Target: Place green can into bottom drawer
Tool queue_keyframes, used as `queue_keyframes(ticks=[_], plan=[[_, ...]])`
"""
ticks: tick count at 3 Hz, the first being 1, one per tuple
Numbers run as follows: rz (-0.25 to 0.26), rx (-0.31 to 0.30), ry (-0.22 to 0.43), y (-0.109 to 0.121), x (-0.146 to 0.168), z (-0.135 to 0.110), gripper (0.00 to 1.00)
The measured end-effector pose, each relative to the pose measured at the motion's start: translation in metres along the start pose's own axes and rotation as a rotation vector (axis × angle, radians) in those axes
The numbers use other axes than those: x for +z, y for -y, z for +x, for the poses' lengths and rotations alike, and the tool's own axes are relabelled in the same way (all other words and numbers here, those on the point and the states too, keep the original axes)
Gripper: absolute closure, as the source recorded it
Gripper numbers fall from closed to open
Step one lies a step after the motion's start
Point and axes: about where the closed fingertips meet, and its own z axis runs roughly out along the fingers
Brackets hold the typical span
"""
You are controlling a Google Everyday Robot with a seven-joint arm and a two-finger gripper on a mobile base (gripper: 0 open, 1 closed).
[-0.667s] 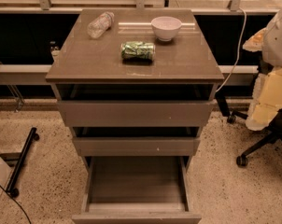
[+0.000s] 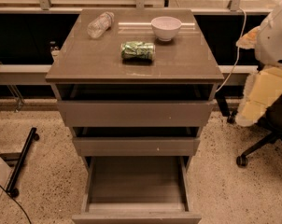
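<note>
- The green can [image 2: 137, 51] lies on its side mid-desk [image 2: 85, 64], just before the white bowl [image 2: 166, 27], unmoved from a moment ago.
- The bottom drawer [image 2: 136, 185] stands pulled open below.
- My arm [image 2: 267, 78] sits at the right edge as before; the jaws are in frame, wide open.
- By my reading, the pick has not begun.
</note>
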Motion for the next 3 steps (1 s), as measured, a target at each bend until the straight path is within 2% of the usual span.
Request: queue_keyframes(ticks=[2,3], plan=[[0.01,-0.001,0.179,0.032,0.03,-0.039,0.0],[-0.024,0.002,0.23,0.055,0.05,-0.053,0.0]])
